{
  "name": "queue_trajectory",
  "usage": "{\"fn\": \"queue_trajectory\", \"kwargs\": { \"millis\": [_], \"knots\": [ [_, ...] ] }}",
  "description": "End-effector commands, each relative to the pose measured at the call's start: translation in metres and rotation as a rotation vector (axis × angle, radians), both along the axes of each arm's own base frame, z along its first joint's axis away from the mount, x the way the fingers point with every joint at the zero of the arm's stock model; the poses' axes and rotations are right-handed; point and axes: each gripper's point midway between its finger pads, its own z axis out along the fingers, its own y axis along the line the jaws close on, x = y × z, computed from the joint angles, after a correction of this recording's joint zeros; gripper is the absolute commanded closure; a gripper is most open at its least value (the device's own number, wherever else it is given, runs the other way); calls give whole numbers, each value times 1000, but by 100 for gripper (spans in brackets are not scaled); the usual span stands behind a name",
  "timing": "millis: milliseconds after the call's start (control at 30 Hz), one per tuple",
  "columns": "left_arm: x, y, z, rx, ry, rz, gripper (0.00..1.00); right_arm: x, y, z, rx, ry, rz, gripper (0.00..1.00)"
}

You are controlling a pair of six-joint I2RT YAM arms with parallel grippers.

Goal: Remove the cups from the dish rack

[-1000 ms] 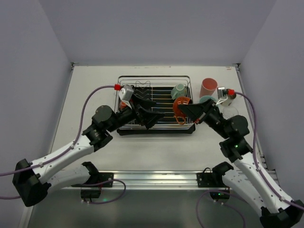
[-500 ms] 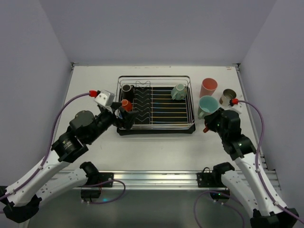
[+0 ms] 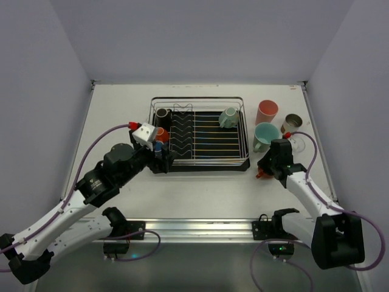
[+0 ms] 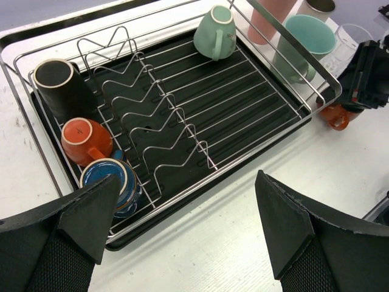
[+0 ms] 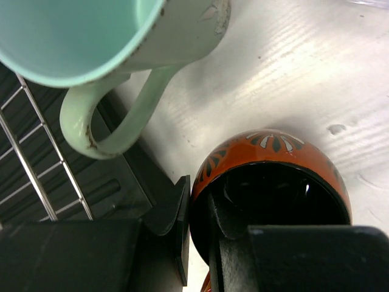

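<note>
Right of the rack (image 3: 197, 99), the right gripper (image 5: 200, 220) clamps the rim of an orange cup (image 5: 275, 157); the left gripper (image 4: 187, 182) stands wide open above the rack's near-left end.

top cam: up high on the near side, looking down at the whole table (image 3: 115, 115)
left wrist: angled down over the dish rack (image 4: 243, 109), mid range
right wrist: super close on the orange cup (image 5: 273, 149) and mint mug (image 5: 182, 30)
overlap: all three catch those two cups
</note>
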Motion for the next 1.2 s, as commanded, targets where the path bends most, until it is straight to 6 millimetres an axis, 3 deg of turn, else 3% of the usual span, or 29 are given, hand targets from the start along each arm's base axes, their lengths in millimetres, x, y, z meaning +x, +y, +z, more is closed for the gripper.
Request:
{"fn": "queue_trajectory", "kwargs": {
  "millis": [0,100,200,467,500,600,700,733,767,833,867,1033,1067,1100,1167],
  "knots": [
    [-3,-7,0,21,-7,-52,0,36,7,19,49,-133,-16,100],
    [-1,-11,1,26,-1,-61,0,36,9,9,59,-113,-18,100],
    [2,-19,4,29,13,-75,0,33,9,2,67,-102,-26,92],
    [10,-43,11,17,79,-115,0,26,12,7,79,-126,0,54],
    [13,-48,16,6,86,-115,0,25,13,9,81,-129,6,53],
    [23,-65,23,-40,108,-114,0,23,15,28,93,-189,24,39],
    [38,-92,26,-84,119,-125,0,16,15,49,97,-241,45,37],
    [44,-101,29,-102,102,-130,0,15,16,65,104,-289,53,37],
    [54,-112,10,-64,135,-124,0,13,17,71,106,-307,63,37],
    [72,-127,17,-59,107,-118,0,7,18,84,102,-334,83,31],
    [84,-139,-2,-25,127,-117,0,3,18,99,106,-385,93,30],
    [129,-181,-2,2,31,-140,0,-16,22,140,109,-508,162,27],
    [140,-189,-23,41,49,-132,0,-20,24,148,112,-533,177,27],
    [151,-196,-11,34,22,-124,0,-24,25,158,108,-576,194,26],
    [176,-209,-16,59,5,-111,0,-31,31,170,125,-613,233,26]
  ]
}}
